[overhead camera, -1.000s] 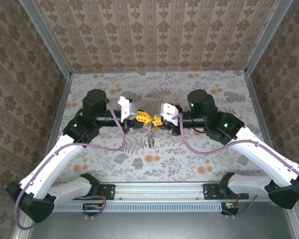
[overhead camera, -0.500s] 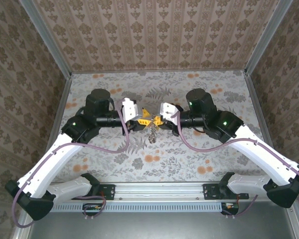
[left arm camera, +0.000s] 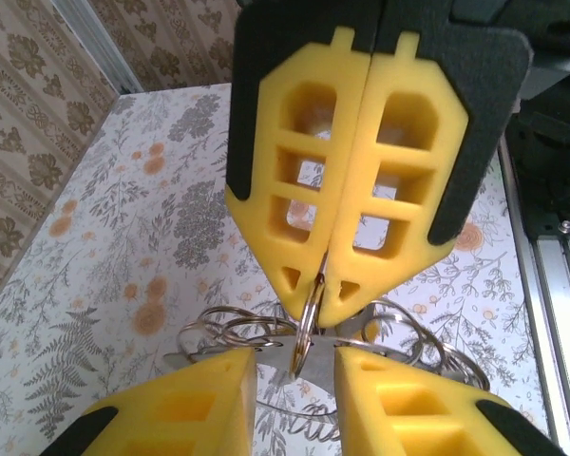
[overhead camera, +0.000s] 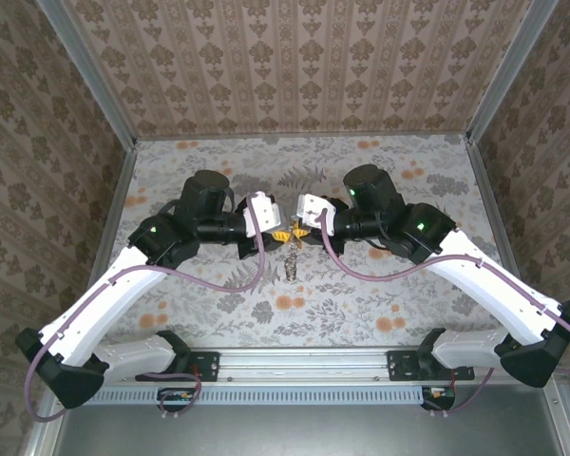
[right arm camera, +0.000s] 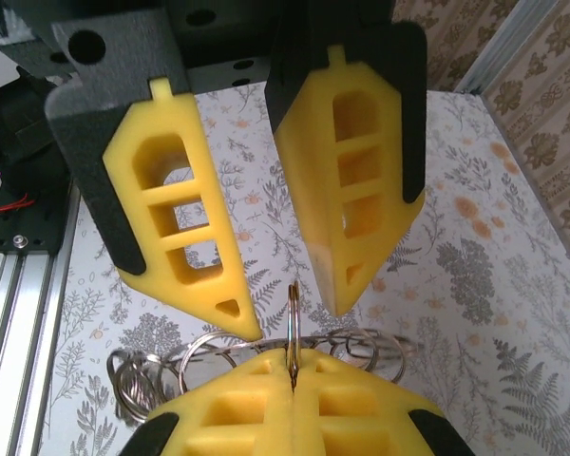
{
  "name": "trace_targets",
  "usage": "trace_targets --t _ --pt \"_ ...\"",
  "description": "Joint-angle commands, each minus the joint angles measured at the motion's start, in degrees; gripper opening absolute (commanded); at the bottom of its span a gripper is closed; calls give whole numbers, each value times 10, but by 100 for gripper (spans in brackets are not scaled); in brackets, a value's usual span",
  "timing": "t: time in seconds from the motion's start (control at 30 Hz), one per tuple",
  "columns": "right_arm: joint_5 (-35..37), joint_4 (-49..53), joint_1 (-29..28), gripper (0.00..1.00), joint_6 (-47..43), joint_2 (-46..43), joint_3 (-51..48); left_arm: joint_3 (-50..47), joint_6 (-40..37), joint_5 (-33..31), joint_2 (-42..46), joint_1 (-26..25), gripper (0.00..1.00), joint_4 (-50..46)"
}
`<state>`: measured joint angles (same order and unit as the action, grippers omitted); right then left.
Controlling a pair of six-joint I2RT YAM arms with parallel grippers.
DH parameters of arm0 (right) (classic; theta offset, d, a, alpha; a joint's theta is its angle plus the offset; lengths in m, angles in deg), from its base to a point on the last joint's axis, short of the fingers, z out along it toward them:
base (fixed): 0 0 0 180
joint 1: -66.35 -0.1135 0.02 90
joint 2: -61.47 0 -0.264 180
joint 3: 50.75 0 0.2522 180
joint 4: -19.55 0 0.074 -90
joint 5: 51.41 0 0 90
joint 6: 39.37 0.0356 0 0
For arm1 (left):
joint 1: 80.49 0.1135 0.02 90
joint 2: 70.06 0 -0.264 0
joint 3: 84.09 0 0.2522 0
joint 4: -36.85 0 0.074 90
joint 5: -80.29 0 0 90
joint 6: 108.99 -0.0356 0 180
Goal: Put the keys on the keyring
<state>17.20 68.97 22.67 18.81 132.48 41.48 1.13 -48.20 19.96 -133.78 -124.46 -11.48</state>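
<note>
**Floral tabletop with a rail at its near edge**

A flat tabletop [overhead camera: 361, 318] covered in pale floral print, with grey ferns and orange blossoms. At its 6 o'clock edge runs a silver ribbed aluminium rail [overhead camera: 304, 365], with black mounting brackets [overhead camera: 185, 355] at 5 and 7 o'clock.

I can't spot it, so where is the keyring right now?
Top view, centre: the keyring dangles from the right gripper, jaws shut on it, the open left gripper facing it.

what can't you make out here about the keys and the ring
- Top external: the keyring is too small to tell whether any keys hang on it.
- Left wrist: its lower part is hidden behind the left gripper and cut off by the bottom edge.
- Right wrist: its pinched part is hidden inside the shut right gripper.
</note>
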Motion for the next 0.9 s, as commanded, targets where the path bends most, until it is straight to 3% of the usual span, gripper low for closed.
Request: trace_targets --t 0.0,0.4,0.53,0.73,0.77,0.87 --pt "1 1 -7 0 -18 4 22 16 -16 -9 2 -5 27 -11" --pt "22 11 -20 0 -47 11 15 3 -3 13 5 -5 21 20" --pt "24 14 -23 0 -49 14 17 2 -3 19 3 -6 0 20" --pt "8 7 -24 0 -51 8 10 -10 5 62 15 2 0 34" --pt "-1 -2 -25 1 -48 2 3 -13 10 84 22 6 0 41" --pt "-24 -32 -24 15 -37 -15 -22 -27 37 144 43 22 0 81"
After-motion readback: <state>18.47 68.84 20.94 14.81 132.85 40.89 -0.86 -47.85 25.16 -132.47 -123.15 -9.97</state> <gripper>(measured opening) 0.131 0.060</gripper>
